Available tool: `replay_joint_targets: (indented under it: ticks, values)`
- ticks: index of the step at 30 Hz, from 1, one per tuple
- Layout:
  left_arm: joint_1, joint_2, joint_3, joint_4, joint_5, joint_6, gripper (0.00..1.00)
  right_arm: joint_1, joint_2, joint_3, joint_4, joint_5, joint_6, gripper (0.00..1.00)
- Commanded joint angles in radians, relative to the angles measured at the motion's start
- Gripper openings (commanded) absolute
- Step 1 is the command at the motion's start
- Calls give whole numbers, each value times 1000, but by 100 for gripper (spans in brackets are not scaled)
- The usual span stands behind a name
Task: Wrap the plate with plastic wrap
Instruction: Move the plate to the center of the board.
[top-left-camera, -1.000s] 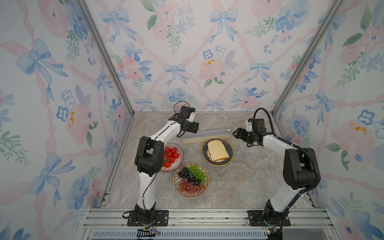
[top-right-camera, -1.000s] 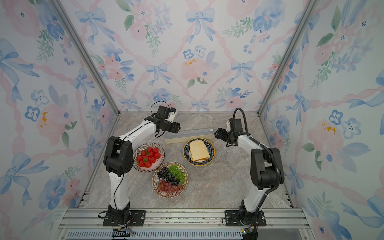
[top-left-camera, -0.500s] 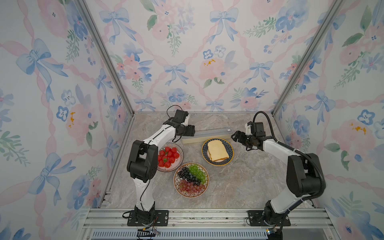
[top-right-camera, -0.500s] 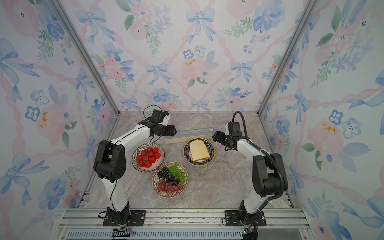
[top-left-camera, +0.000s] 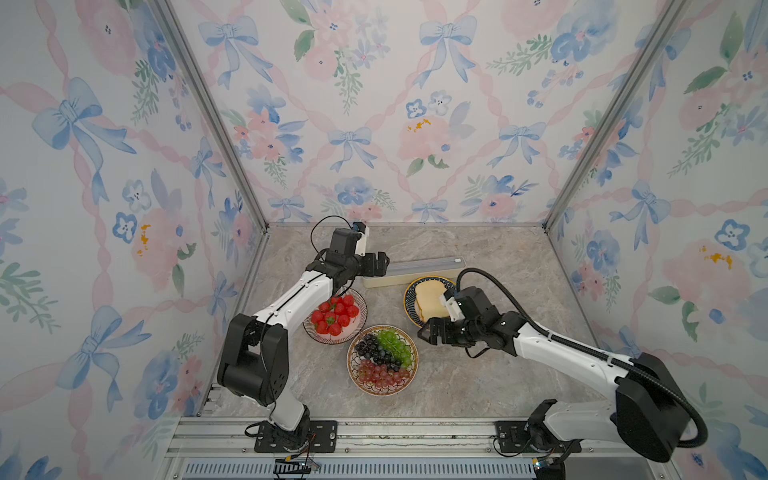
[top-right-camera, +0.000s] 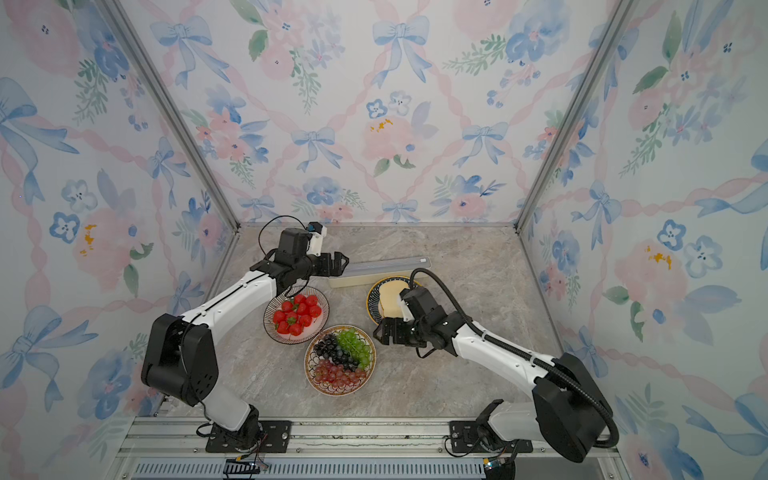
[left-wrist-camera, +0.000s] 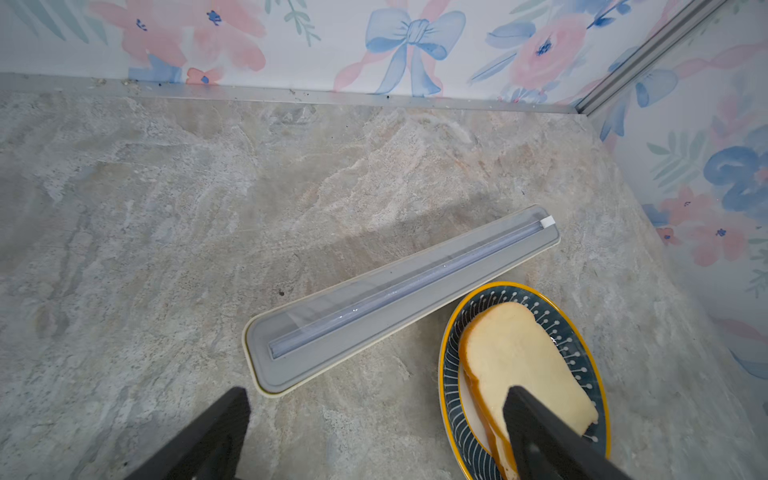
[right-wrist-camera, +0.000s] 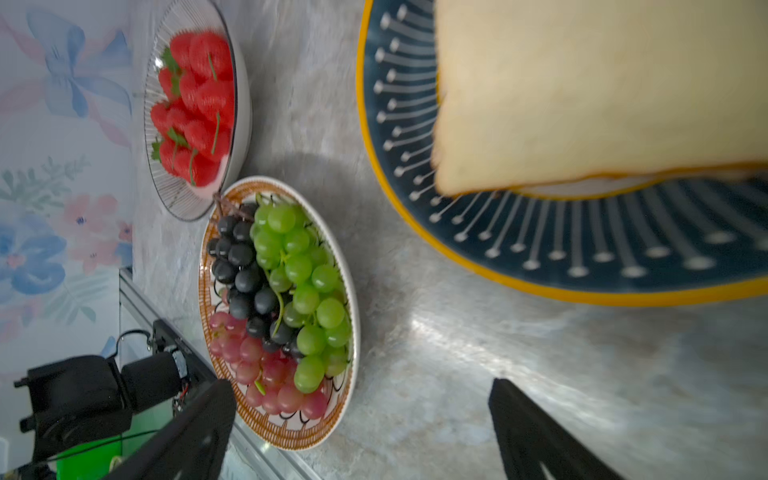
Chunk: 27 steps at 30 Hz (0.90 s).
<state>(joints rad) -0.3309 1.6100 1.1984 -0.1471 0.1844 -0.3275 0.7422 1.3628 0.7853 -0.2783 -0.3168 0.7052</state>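
Note:
The plastic wrap is a roll inside a long cream box with a grey lid (top-left-camera: 415, 270) (left-wrist-camera: 399, 291), lying flat at the back of the table. In front of its right half sits a blue plate with a yellow rim (top-left-camera: 408, 309) (left-wrist-camera: 451, 395) (right-wrist-camera: 540, 249), carrying a slice of bread (top-left-camera: 428, 297) (right-wrist-camera: 582, 91). My left gripper (top-left-camera: 384, 262) (left-wrist-camera: 376, 401) hovers at the box's left end, open and empty. My right gripper (top-left-camera: 424, 332) (right-wrist-camera: 361, 390) hangs low over the table at the blue plate's front edge, open with nothing between its fingers.
A glass plate of strawberries (top-left-camera: 309, 332) (right-wrist-camera: 245, 124) sits under my left forearm. A patterned plate of green, black and red grapes (top-left-camera: 351, 365) (right-wrist-camera: 291, 432) stands front centre, just left of my right gripper. Wallpapered walls close in three sides.
My right arm has swung from the box's right end toward the front, down beside the bread plate. Both grippers have opened wider. The left gripper has risen and shifted a little.

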Motion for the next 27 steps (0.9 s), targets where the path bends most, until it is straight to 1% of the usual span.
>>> replay_joint_targets:
  ticks: [1,3,5,12,16,23,27]
  values:
    - [16,-29,-17,78,34,-31,98,82,108,30,28,-53,84,97]
    - [16,-33,-19,78,35,-29,98,123,179,80,7,-63,75,97]
    - [18,-40,-20,79,28,-25,98,145,221,102,23,-82,84,97]
    - [28,-45,-22,78,27,-22,98,200,287,177,119,-146,120,97]
    - [34,-44,-20,78,24,-22,98,231,379,250,161,-189,123,97]
    - [46,-41,-17,78,34,-30,98,248,541,438,170,-272,87,97]
    - [57,-35,-16,78,52,-37,98,246,575,493,160,-295,68,97]
